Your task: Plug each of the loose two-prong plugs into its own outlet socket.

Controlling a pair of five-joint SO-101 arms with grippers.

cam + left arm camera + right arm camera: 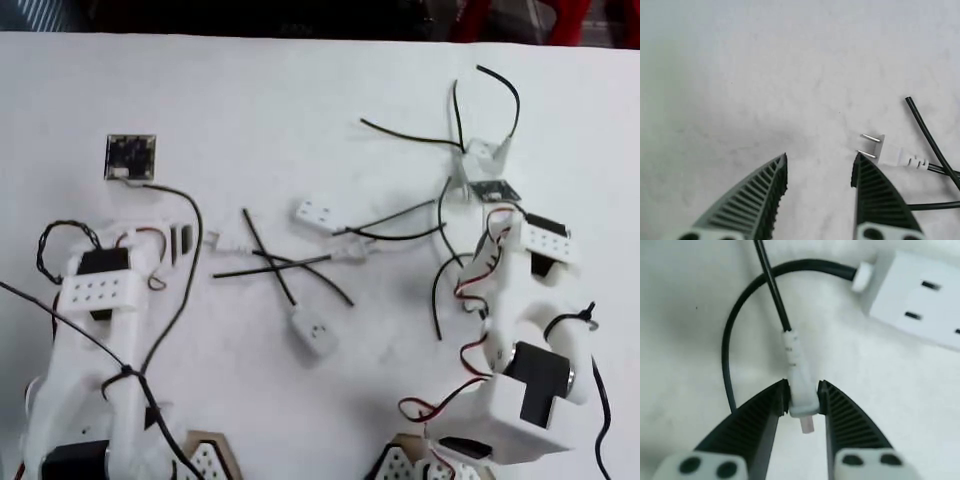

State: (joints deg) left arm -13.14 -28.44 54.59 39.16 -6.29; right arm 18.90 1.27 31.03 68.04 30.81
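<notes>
Right gripper (803, 390) closed on a white plug (792, 355) near an outlet socket (920, 300); next, its prongs likely need aligning with the slots. Left gripper (821, 165) wide open beside a loose second plug (882, 150).

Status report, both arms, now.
Left gripper open, loose plug on table beside it. Right gripper shut on second plug, outlet socket close. Black cable looped alongside.
</notes>
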